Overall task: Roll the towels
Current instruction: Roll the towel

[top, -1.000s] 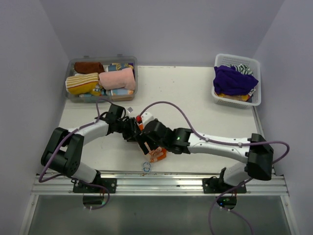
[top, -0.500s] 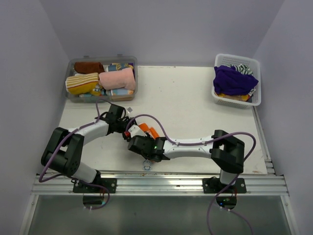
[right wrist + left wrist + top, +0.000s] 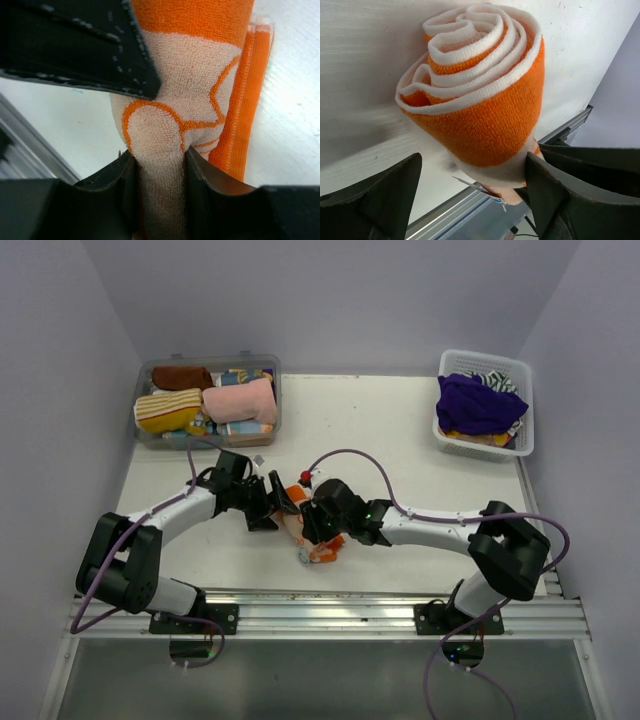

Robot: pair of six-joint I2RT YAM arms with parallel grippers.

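An orange-and-cream towel (image 3: 485,95), rolled into a spiral, lies near the table's front edge (image 3: 320,550). My left gripper (image 3: 472,200) stands open around the roll; its left finger is well clear of the cloth and its right finger is beside it. My right gripper (image 3: 160,170) is shut on a cream, orange-lined fold at the end of that towel (image 3: 175,75). In the top view both grippers, left (image 3: 285,502) and right (image 3: 312,530), meet over the roll and hide most of it. A purple towel (image 3: 478,402) fills the white basket.
A clear bin (image 3: 208,435) at the back left holds several rolled towels, among them a pink one (image 3: 240,398) and a striped yellow one (image 3: 165,410). The white basket (image 3: 520,445) stands at the back right. A metal rail (image 3: 320,605) runs along the front edge, close to the roll.
My left gripper's jaws have spread apart around the roll. My right gripper has closed on the towel's end, and its arm has shifted over the roll.
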